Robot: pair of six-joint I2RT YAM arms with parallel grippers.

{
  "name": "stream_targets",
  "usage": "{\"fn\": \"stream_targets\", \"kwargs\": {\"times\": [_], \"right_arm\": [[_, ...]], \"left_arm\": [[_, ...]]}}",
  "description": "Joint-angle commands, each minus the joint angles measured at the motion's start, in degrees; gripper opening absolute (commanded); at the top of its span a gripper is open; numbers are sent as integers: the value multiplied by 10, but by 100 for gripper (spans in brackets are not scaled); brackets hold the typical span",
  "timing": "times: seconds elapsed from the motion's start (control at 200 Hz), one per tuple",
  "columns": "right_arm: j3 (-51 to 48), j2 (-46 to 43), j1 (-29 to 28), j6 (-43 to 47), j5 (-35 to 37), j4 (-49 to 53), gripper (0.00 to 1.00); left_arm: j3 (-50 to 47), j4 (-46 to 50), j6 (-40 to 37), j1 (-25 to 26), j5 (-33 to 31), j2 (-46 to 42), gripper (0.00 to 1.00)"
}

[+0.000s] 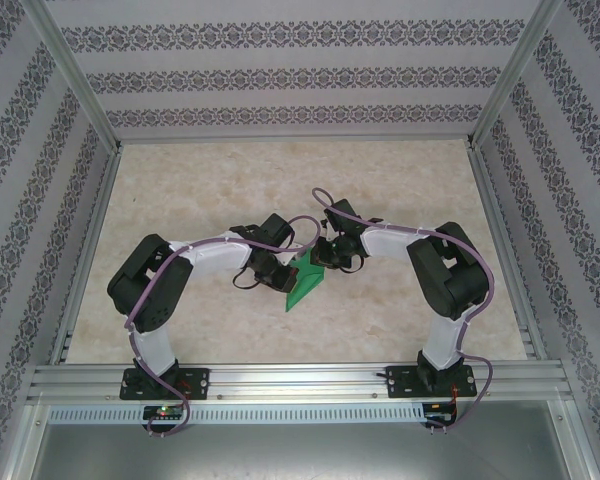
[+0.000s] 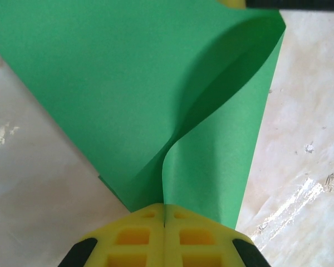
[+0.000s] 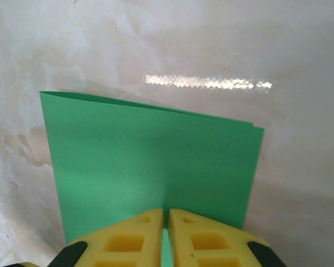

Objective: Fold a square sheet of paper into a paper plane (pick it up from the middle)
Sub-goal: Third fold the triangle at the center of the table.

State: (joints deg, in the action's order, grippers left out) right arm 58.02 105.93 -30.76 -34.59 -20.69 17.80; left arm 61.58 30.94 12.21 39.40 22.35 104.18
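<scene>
1. The left end effector [image 1: 283, 272] is clenched on the bright green sheet of paper [image 1: 306, 284]. In the left wrist view its yellow fingers [image 2: 133, 236] meet with no gap, and the sheet's edge comes out of the seam between them.
2. The right end effector [image 1: 327, 258] is part open around the sheet's edge. In the right wrist view a thin strip of green shows in the narrow slit between its fingers [image 3: 200, 242].
3. The sheet sits near the middle of the marbled desk [image 1: 200, 190], between the two end effectors, and narrows to a point towards the arm bases.
4. Seen from the left wrist, the sheet [image 2: 128, 83] bows into a soft, open curl (not a pressed crease).
5. Seen from the right wrist, the sheet [image 3: 156, 161] lies doubled, with a second layer showing along its far edge.
6. Whether its lower point touches the desk cannot be told.
</scene>
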Motion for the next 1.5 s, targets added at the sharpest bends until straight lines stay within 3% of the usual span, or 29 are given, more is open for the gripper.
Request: {"fn": "stream_targets", "kwargs": {"times": [0.0, 0.315, 1.264, 1.494], "right_arm": [[-12, 19, -11, 10, 15, 19, 13], [-15, 22, -11, 7, 14, 14, 13], [-13, 26, -11, 3, 15, 12, 14], [-34, -46, -5, -26, 22, -34, 15]], "left_arm": [[14, -19, -19, -5, 5, -6, 1], [10, -19, -18, -5, -25, 3, 2], [-24, -41, 3, -5, -9, 10, 3], [-34, -32, 4, -5, -14, 3, 3]]}}
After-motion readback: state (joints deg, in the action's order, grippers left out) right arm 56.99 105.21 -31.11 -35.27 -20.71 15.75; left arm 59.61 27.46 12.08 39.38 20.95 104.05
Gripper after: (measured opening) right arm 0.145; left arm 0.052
